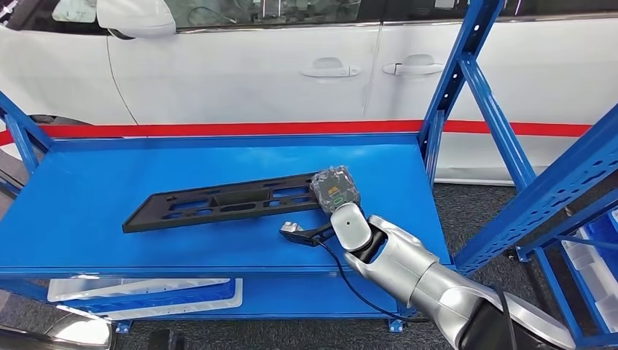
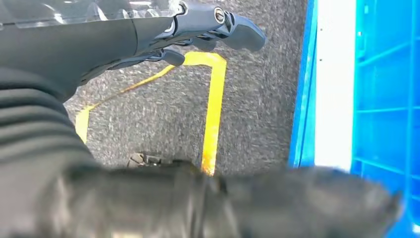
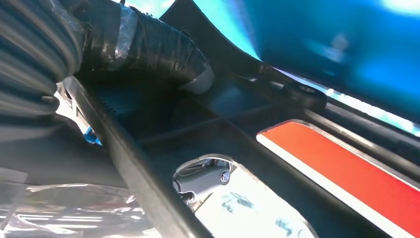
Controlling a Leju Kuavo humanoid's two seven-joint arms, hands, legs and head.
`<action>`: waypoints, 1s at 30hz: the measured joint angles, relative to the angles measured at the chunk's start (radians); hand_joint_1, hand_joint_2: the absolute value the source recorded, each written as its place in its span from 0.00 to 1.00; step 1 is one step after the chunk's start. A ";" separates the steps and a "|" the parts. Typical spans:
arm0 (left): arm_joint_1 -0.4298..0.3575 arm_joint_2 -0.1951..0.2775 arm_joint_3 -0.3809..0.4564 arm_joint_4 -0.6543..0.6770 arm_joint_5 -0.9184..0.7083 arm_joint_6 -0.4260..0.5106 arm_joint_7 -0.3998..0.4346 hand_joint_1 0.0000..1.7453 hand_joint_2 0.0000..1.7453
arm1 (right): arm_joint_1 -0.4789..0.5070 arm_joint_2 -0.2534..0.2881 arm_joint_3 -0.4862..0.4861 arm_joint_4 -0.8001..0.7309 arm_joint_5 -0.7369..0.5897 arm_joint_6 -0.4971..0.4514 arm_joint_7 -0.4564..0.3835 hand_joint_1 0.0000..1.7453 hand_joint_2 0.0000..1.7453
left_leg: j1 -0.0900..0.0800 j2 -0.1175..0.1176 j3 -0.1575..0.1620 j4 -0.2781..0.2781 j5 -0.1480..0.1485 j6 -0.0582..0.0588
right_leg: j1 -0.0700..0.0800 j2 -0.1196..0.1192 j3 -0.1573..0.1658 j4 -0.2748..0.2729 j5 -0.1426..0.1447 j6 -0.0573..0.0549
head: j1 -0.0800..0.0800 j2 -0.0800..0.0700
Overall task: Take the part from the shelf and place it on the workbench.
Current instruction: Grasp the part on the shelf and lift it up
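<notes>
Head view: my right hand point(image 1: 334, 188) on near end of black part point(image 1: 218, 202), which is tilted up off blue shelf point(image 1: 87, 189). Lift begun; workbench placement remains.
Left wrist view: left hand point(image 2: 198, 29) hangs over floor, fingers curled, holding nothing.
Right wrist view: fingers point(image 3: 148, 47) against part; the grip has closed.
</notes>
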 joint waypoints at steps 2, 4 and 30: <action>0.000 0.000 0.000 0.000 0.001 -0.005 -0.003 0.00 1.00 | 0.000 -0.001 0.000 -0.003 0.000 -0.002 0.000 1.00 1.00 | -0.004 0.000 0.003 -0.010 -0.001 0.012 | 0.000 0.002 0.000 -0.004 0.003 0.013 | 0.001 0.000; 0.001 0.000 0.000 0.000 0.002 -0.009 -0.004 0.00 1.00 | 0.001 -0.002 -0.001 -0.007 0.000 -0.004 0.000 1.00 1.00 | -0.001 0.003 0.008 -0.021 0.007 0.025 | -0.001 0.002 -0.004 0.006 -0.006 0.025 | 0.001 0.000; 0.006 0.003 0.000 0.000 0.059 0.101 0.086 0.00 1.00 | -0.028 -0.085 -0.115 -0.467 0.203 -0.155 0.037 1.00 1.00 | -0.002 0.004 -0.039 0.037 0.012 0.006 | 0.001 0.010 0.001 0.005 -0.012 -0.004 | -0.003 0.000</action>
